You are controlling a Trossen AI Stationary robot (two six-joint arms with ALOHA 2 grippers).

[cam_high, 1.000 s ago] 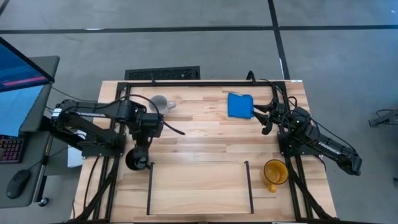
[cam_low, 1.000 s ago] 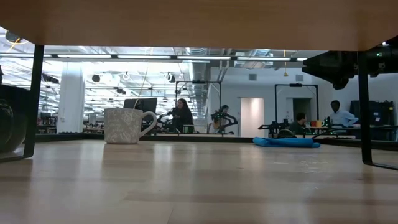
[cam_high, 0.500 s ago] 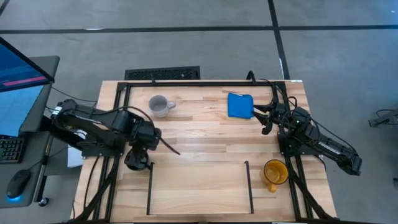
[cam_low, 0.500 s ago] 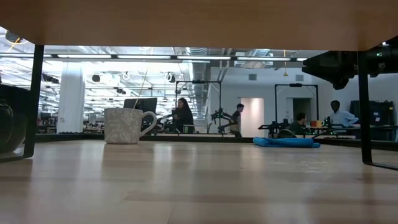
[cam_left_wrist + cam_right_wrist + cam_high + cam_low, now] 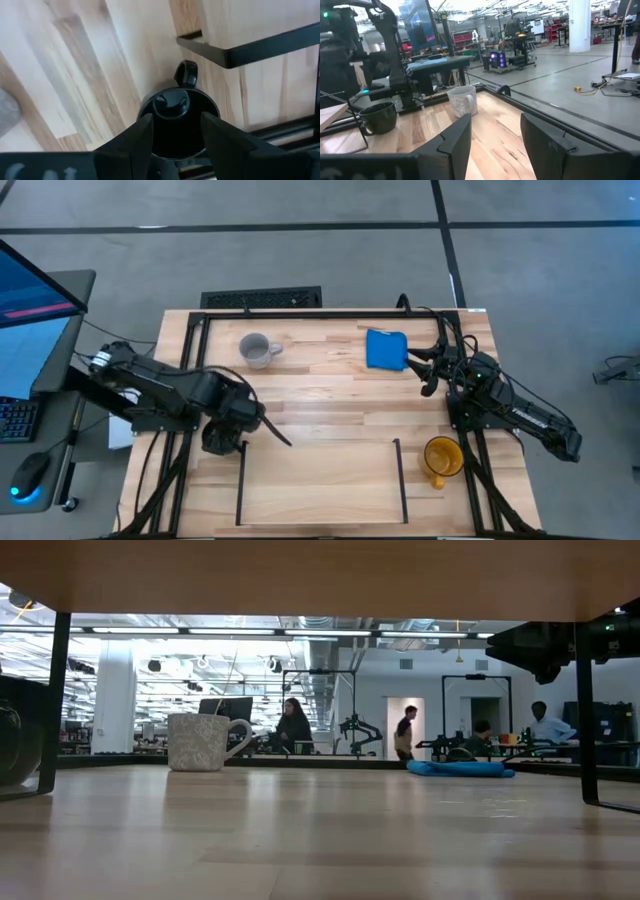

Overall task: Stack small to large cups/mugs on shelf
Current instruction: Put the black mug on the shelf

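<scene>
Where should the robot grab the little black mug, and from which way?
Grab the small black mug by its rim, coming straight down from above. It stands upright with its mouth open upward, and the left gripper hangs right over it, fingers open either side. Probably pinch the wall away from the handle.

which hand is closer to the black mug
Left. The left hand hangs right over the black mug, open fingers either side of its rim. The right hand waits across the table beside the blue cloth.
</scene>
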